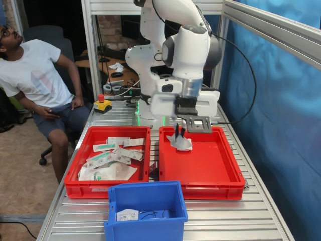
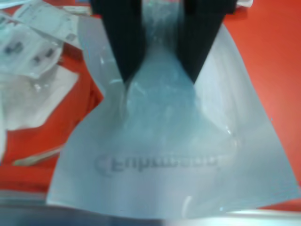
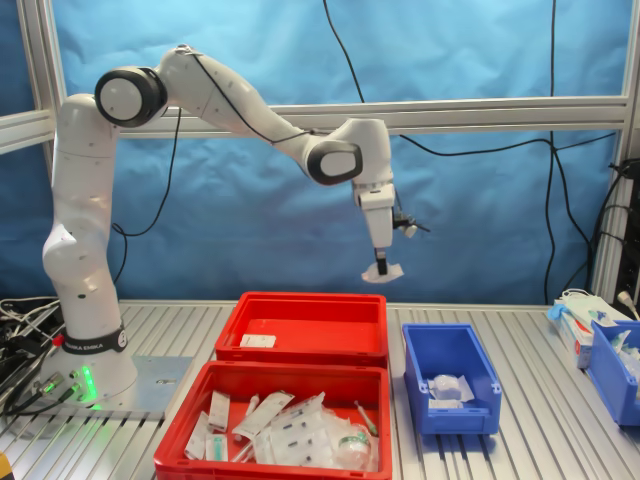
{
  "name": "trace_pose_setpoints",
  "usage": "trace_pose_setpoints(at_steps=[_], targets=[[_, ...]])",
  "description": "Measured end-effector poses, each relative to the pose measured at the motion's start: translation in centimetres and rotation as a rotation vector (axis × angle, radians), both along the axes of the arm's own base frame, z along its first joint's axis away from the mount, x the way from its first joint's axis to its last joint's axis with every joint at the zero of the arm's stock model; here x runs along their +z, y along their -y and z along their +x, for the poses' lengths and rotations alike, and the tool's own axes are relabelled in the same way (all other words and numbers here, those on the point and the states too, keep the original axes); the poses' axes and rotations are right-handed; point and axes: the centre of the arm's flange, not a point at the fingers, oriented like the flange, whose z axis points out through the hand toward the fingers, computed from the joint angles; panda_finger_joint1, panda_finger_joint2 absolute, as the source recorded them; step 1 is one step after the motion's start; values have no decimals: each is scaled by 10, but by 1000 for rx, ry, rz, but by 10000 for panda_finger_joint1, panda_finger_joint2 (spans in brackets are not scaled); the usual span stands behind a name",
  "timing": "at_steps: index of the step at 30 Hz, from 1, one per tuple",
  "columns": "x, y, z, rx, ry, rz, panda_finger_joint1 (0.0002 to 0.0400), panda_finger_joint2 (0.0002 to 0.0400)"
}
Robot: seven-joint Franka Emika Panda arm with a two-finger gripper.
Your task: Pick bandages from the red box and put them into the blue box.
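My gripper is shut on a white bandage and hangs well above the red box, over its front part. In the second exterior view the gripper holds the bandage in the air above the far red box, where one white pad lies on the floor. In the wrist view, both black fingers pinch the top of the crinkled wrapper. The blue box stands at the table's front; in the second exterior view the blue box holds a bandage.
A second red tray full of flat printed packets stands beside the red box. A seated person is at the first exterior view's left, near a red stop button. More bins stand at the second exterior view's right.
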Motion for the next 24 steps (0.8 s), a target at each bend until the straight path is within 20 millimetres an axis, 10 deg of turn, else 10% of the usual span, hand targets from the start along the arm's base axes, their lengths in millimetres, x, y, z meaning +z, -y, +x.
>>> trace_pose_setpoints(at_steps=[12,24], targets=[[65,48,44,-96,125,-12,49,49],[45,75,85,-144,140,-79,49,49]])
